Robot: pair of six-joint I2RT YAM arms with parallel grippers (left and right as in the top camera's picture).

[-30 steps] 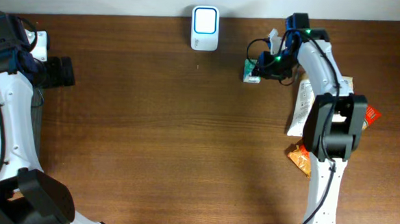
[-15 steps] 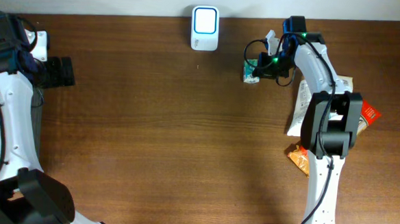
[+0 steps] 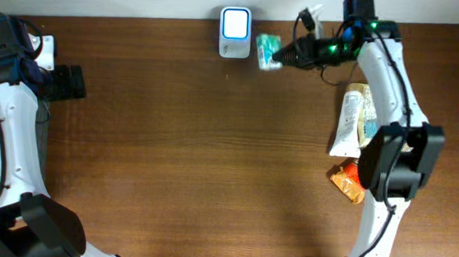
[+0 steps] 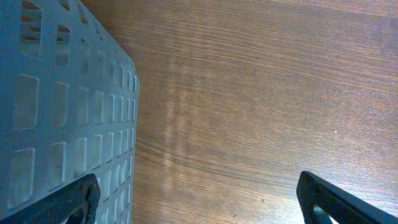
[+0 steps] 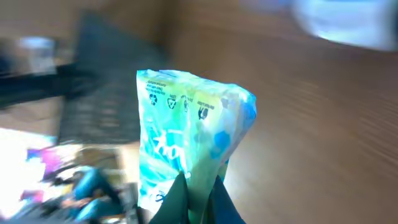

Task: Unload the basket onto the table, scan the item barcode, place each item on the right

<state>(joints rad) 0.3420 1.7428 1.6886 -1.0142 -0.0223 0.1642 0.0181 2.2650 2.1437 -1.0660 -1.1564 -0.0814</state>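
- The counter (image 3: 173,157) lies bare through its middle. Everything that matters to you sits along the far edge.
- The grey slotted basket (image 4: 62,106) stands at the left edge, beside the left tool (image 4: 198,199). That tool is spread wide and holds nothing, so it has no part in this step.
- The white tube (image 3: 348,123) and the orange pouch (image 3: 345,182) lie near the right edge under the right arm, not yet taken up.
- The scanner (image 3: 236,22) stands at the middle of the far edge with its window lit.
- The right tool (image 3: 284,59) is clamped on one end of the green packet (image 3: 268,50), which sticks out free beyond the fingers.
- The packet is just beside the scanner on the right-edge side, near it but apart.
- You are most likely in the presenting step, with the item grasped and carried to the reader.
- Next, bring the packet over the lit window with its barcode facing it. The wrist view shows only recycling marks and blurred print, so you may need to roll the wrist.
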